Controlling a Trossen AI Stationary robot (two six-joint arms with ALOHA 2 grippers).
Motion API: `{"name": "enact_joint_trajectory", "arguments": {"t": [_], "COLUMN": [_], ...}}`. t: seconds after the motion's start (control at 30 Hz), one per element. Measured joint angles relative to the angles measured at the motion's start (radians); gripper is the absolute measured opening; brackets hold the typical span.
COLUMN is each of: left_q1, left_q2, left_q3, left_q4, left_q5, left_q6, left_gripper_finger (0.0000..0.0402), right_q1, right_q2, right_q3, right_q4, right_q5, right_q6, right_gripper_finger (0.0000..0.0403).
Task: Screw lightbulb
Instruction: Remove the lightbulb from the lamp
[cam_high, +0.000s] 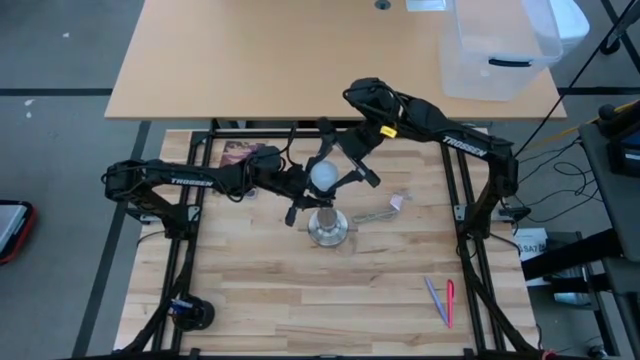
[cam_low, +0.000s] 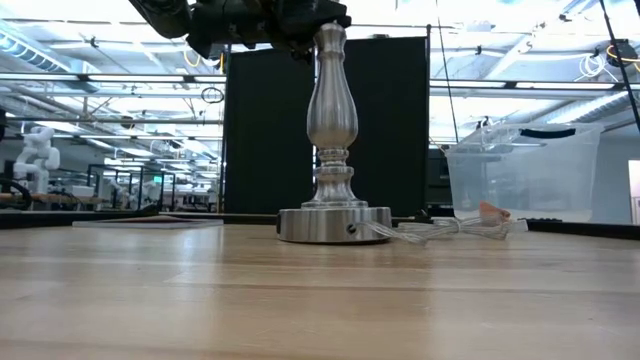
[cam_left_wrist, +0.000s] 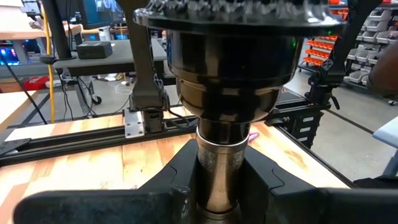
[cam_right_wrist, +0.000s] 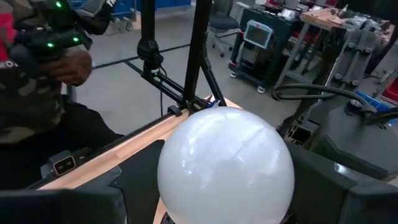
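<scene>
A silvery lamp stand (cam_low: 333, 130) stands upright on its round base (cam_high: 328, 228) mid-table, with a dark socket (cam_left_wrist: 230, 68) at its top. The lightbulb (cam_high: 324, 175) shows as a frosted white globe (cam_right_wrist: 225, 165) above the stand's top. Its screw base is hidden, so I cannot tell whether it sits in the socket. My right gripper (cam_high: 342, 166) reaches in from the far right and is shut on the globe. My left gripper (cam_high: 305, 200) comes from the left and is shut on the stand's neck just under the socket. My left gripper pinches the stand's silvery neck (cam_left_wrist: 219, 163), right below the socket, between its two fingers (cam_left_wrist: 177, 186). The fingers come in about level from the table's left and lie across the upright stand, whose base rests on the table. My right gripper holds the lightbulb's white globe (cam_right_wrist: 186, 180) between its two fingers (cam_right_wrist: 339, 186), one on each side at the widest part. It comes slanting slightly down from the far right. The bulb's lower end is hidden below the globe.
A clear cord (cam_high: 375, 215) with a pink-tipped wrapper (cam_high: 398, 201) trails right from the stand's base. Pens (cam_high: 440, 300) lie near the right front. A clear plastic bin (cam_high: 500, 45) stands on the far table. A person (cam_right_wrist: 37, 81) sits beyond the table.
</scene>
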Motion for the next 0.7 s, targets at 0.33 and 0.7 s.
{"name": "enact_joint_trajectory", "arguments": {"t": [0.33, 0.7], "left_q1": [-0.001, 0.000], "left_q2": [0.000, 0.000], "left_q3": [0.001, 0.001], "left_q4": [0.003, -0.003], "left_q5": [0.013, 0.054], "left_q6": [0.008, 0.011], "left_gripper_finger": [0.0072, 0.0072], "right_q1": [-0.018, -0.028], "right_q2": [0.001, 0.003], "right_q3": [0.002, 0.002], "right_q4": [-0.004, 0.023], "right_q5": [-0.058, -0.094], "right_q6": [-0.008, -0.005], "right_gripper_finger": [0.0272, 0.0271]}}
